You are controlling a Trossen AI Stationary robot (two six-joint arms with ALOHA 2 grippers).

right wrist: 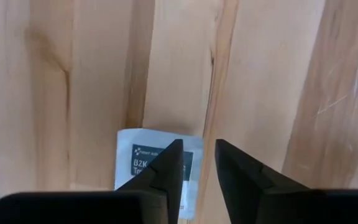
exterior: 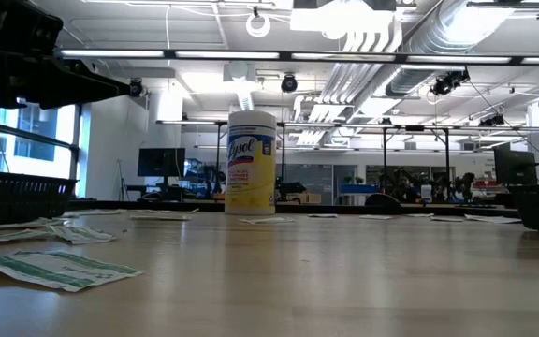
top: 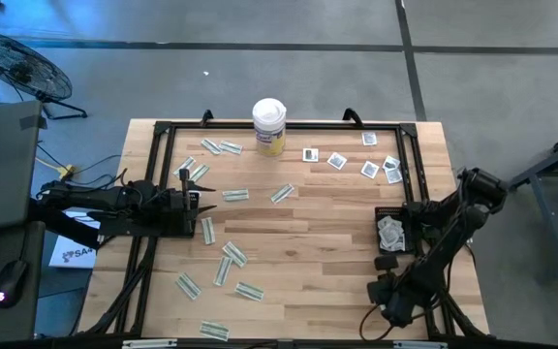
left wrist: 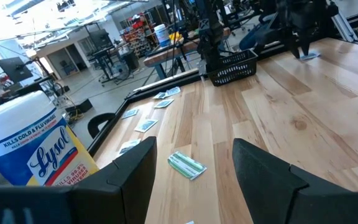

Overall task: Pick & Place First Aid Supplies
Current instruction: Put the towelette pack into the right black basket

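Note:
Pale green-white strips (top: 235, 194) (top: 234, 254) lie flat over the table's left and near part, and one shows close in the low view (exterior: 59, 267). White squares with a dark mark (top: 337, 161) lie at the far right. My right gripper (right wrist: 197, 144) points down near the right edge, open by a narrow gap, over one white square packet (right wrist: 157, 165) lying flat just in front of the basket. Nothing is between its fingers. My left gripper (top: 204, 199) waits level at the left, open, a strip (left wrist: 186, 165) lying beyond it. My right gripper comes from above, and one fingertip (right wrist: 173, 155) stands over the white square packet's edge (right wrist: 194, 149). I cannot tell whether it touches the packet. The packet lies flat on the table.
A black basket (top: 393, 231) holding white packets stands just beyond my right gripper. A white-lidded yellow-labelled canister (top: 269, 126) stands at the far middle. A black frame (top: 163, 131) runs round the table. Bare wood lies in the middle.

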